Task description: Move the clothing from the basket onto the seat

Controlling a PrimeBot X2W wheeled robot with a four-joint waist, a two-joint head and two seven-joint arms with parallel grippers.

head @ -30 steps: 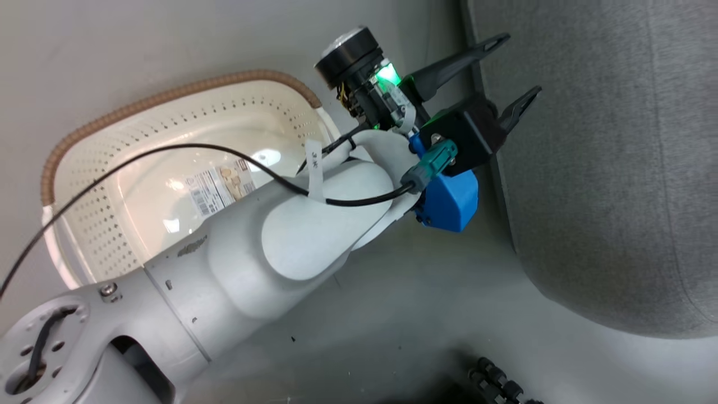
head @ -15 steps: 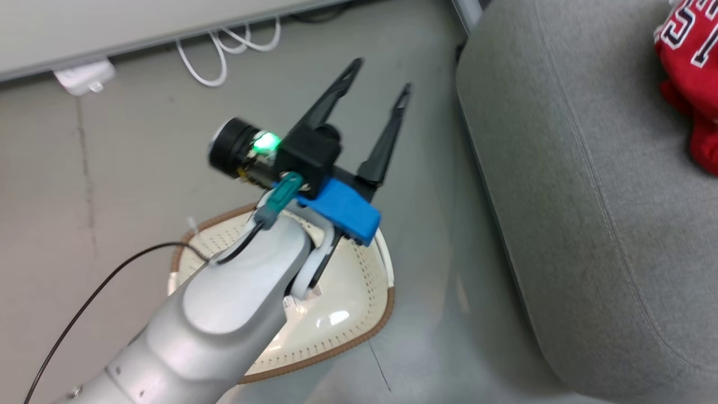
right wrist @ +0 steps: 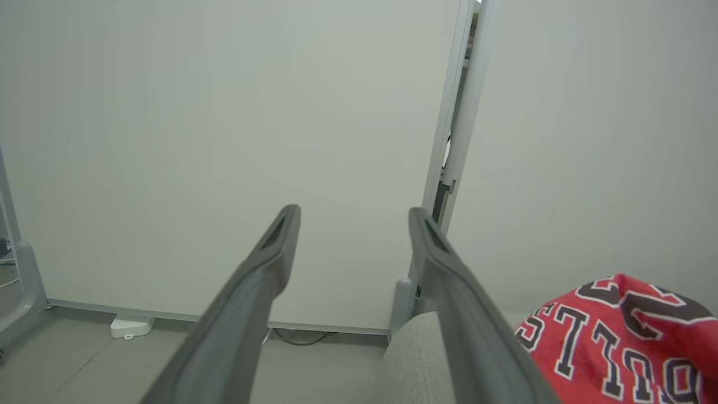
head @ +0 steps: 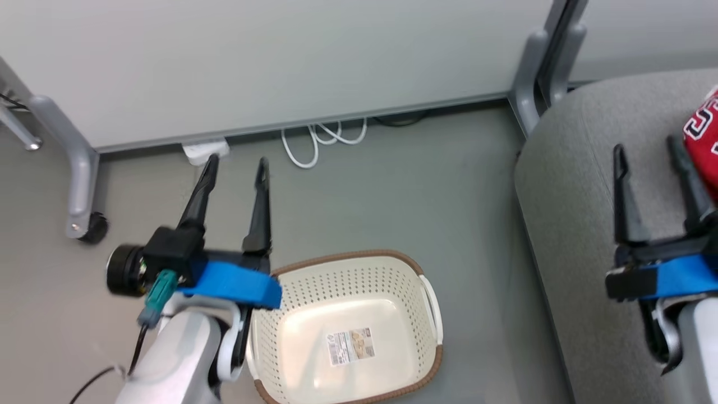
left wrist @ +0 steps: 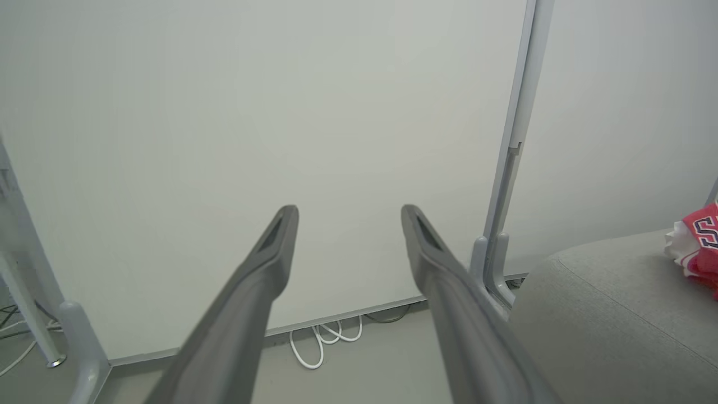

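Hovering with my left gripper [head: 237, 163] and right gripper [head: 645, 146] both spread wide and empty, I see the basket [head: 348, 255] holding no garments and the red clothing [head: 704, 134] lying on the seat [head: 572, 185] (transfer looks finished), so I'd judge no further grasp is needed.

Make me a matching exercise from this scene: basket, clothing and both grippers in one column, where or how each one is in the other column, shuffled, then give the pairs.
Column one
1. basket
2. clothing
3. left gripper
4. right gripper

Column two
A. lies on the seat
B. open, over the seat
C. stands on the floor, no clothes inside
D. open, over the floor beside the basket

Pairs: 1-C, 2-A, 3-D, 4-B
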